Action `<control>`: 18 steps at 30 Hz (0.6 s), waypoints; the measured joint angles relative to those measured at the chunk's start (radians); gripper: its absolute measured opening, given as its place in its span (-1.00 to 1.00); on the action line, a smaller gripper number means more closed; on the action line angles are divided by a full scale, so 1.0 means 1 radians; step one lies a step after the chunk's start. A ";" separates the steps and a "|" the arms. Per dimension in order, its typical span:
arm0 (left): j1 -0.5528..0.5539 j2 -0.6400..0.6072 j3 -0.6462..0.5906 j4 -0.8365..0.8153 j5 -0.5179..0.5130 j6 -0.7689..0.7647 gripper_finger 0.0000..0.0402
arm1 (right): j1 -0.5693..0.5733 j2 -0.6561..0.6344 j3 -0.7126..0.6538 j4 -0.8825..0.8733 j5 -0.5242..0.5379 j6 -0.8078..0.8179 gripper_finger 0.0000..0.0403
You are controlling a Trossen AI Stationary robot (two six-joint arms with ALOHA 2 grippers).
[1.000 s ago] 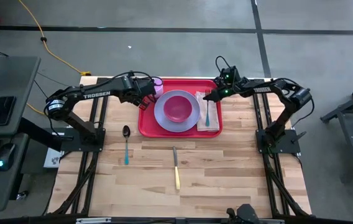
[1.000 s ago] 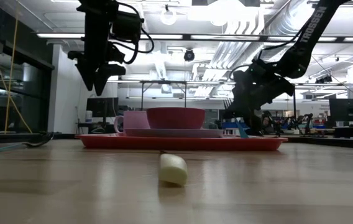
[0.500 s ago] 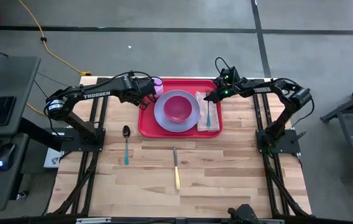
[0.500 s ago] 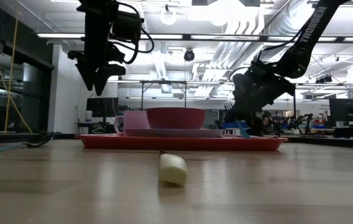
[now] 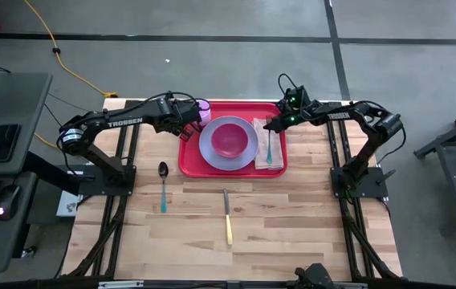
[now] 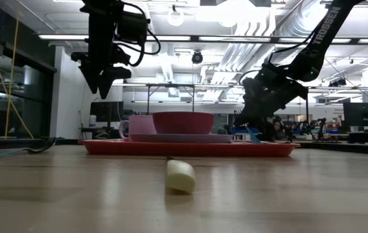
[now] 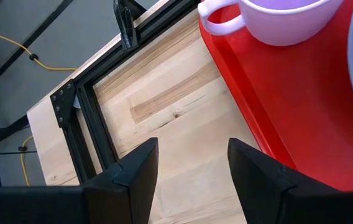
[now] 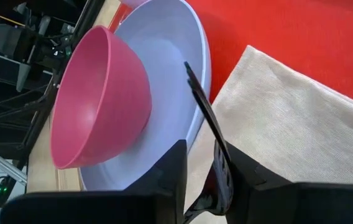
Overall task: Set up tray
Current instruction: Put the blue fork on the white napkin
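Note:
The red tray (image 5: pixel 189 158) sits at the table's far middle. On it rest a lavender plate (image 5: pixel 209 146) with a pink bowl (image 5: pixel 230 138), a lavender mug (image 5: pixel 204 107) and a beige napkin (image 5: pixel 262 157). A fork (image 5: pixel 270 149) with a teal handle lies on the napkin. My right gripper (image 8: pixel 207 169) is low over the fork's black head end, its fingers slightly apart on either side of the neck (image 8: pixel 217 165). My left gripper (image 7: pixel 192 168) hangs open above the bare table beside the tray's left rim (image 7: pixel 245 93), near the mug (image 7: pixel 276 18). My right gripper has the fork's black neck (image 8: pixel 219 177) between its fingers, which slant down from the table's right. A gap shows beside one finger (image 8: pixel 170 171). Whether the other finger touches the fork I cannot tell. The fork's handle lies on the napkin.
A spoon (image 5: pixel 163 183) with a teal handle lies on the wood left of the tray. A knife (image 5: pixel 227 218) with a yellow handle lies nearer the front, and its handle end (image 6: pixel 180 175) shows in the low view.

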 joint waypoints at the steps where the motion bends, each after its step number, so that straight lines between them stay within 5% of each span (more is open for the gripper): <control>1: 0.000 0.000 0.000 0.000 -0.001 0.000 0.10 | 0.000 0.000 0.000 -0.002 0.000 -0.002 -0.70; 18: 0.000 0.000 0.000 0.005 -0.005 0.011 0.10 | 0.025 0.020 0.000 -0.039 0.062 -0.049 -0.68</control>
